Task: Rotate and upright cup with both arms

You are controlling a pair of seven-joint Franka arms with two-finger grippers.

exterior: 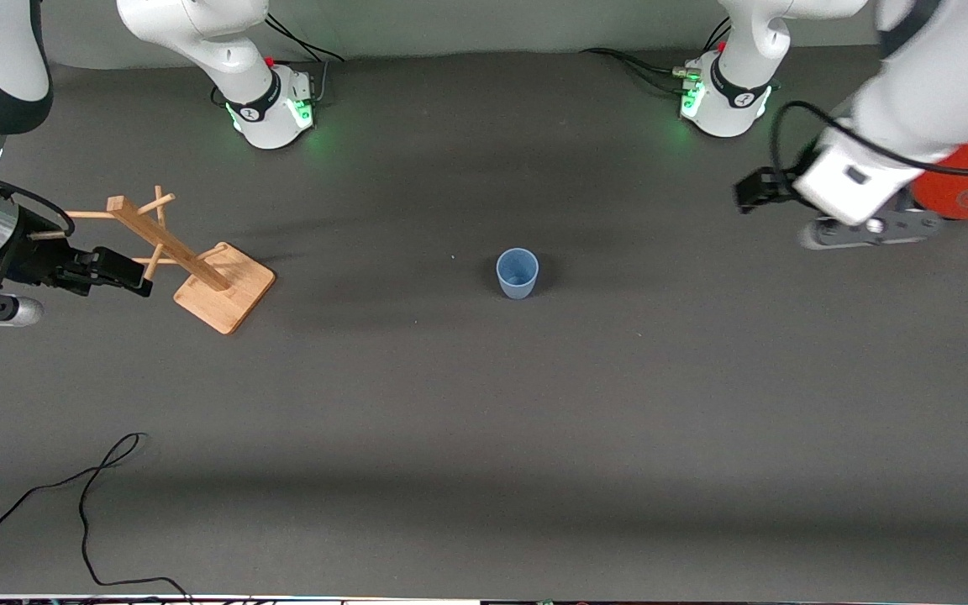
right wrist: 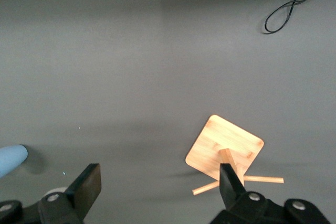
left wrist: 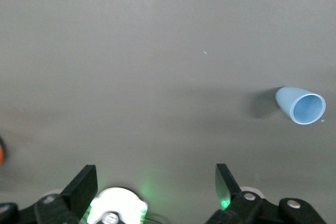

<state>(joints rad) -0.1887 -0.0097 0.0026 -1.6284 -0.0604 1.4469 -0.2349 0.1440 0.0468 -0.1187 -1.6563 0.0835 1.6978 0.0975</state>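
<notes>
Light-blue cup (exterior: pixel 518 273) mid-tabletop (exterior: pixel 484 437), roughly between the two bases and somewhat nearer the front camera. Apparently standing already, mouth up, long axis vertical, narrow end down.

Left gripper (exterior: pixel 750 193) over the tabletop toward the left arm's end, beside the red can (exterior: pixel 967 181); jaws spread wide, nothing between them. Cup well apart from them, off to one side, not in line with the gap.

Right gripper (exterior: pixel 133 276) over the wooden rack (exterior: pixel 211 281) at the right arm's end; jaws likewise spread and empty.

Left gripper seemingly closer to the cup, so likelier first to reach.
</notes>
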